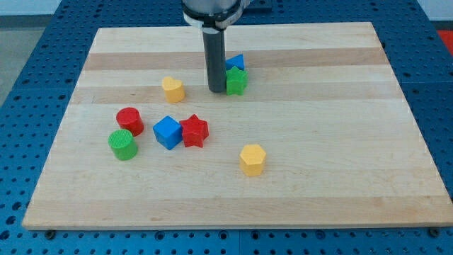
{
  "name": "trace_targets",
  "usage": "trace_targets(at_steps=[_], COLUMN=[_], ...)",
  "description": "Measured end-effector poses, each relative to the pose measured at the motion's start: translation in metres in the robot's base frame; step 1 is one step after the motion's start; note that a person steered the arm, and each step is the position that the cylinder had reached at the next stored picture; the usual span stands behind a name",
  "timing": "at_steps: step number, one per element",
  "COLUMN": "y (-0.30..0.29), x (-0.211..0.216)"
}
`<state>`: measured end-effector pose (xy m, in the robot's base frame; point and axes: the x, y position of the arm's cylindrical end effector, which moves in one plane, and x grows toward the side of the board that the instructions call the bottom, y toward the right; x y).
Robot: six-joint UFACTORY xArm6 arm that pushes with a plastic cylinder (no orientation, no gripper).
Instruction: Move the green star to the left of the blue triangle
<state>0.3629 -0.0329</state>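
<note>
The green star point(237, 81) sits near the view's top centre of the wooden board point(318, 142). The blue triangle point(236, 63) lies just behind it, touching or nearly touching, and is partly hidden by the rod. My tip point(216, 90) rests on the board right beside the green star's left side, close to touching it.
A yellow heart block point(173, 89) lies left of my tip. A red cylinder point(129, 120), green cylinder point(123, 144), blue cube point(168, 132) and red star point(194, 131) cluster at the left centre. A yellow hexagon block point(253, 159) lies lower, right of them.
</note>
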Motion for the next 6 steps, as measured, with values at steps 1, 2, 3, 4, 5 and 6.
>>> trace_targets(at_steps=[1, 2, 3, 4, 5, 6], y=[0.003, 0.017, 0.072, 0.1, 0.095, 0.076], x=[0.013, 0.066, 0.071, 0.037, 0.016, 0.017])
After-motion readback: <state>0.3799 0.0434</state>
